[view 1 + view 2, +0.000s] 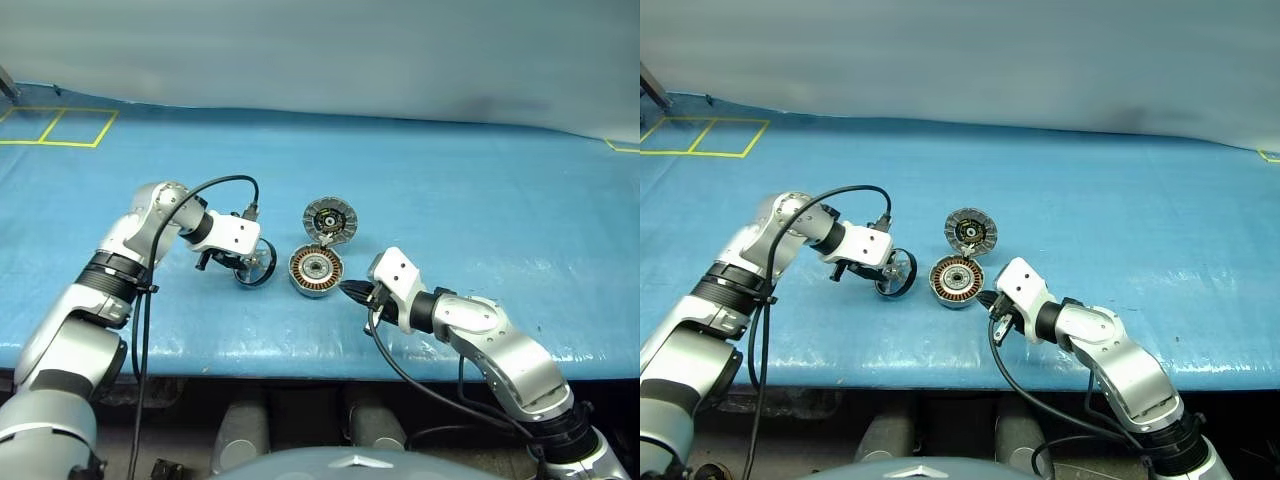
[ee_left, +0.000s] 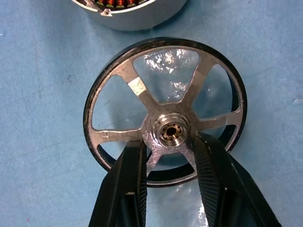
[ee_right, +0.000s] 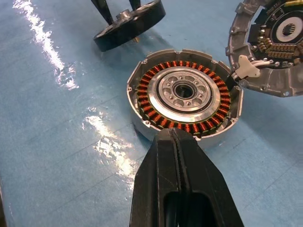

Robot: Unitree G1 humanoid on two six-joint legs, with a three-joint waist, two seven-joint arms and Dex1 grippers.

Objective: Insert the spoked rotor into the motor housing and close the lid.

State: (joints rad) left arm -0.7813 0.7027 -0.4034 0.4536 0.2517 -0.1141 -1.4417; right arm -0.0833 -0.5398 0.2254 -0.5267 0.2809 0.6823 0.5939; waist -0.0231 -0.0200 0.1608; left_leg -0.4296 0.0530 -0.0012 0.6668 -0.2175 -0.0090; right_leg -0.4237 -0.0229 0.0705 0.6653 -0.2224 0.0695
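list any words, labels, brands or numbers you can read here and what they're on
No readable text in these views.
The spoked rotor has a small pale sticker on one spoke, blank as far as I can tell.
The lid shows circuit parts on its inner face, any print too small to read.
The motor housing bears no visible marking.

Head views bright, evenly lit, soft overhead light; short faint shadows under arms. Blue tabletop (image 1: 480, 200) cover glossy: white glare streaks across it in right wrist view, crinkled highlights seen through spoked rotor (image 2: 165, 111) openings in left wrist view. Rotor hub and spokes sharp; left gripper (image 2: 171, 156) fingers (image 2: 130, 189) slightly soft near lens. Right gripper (image 3: 176, 142) dark, underlit, little detail. Copper windings in motor housing (image 3: 184, 92) crisp.
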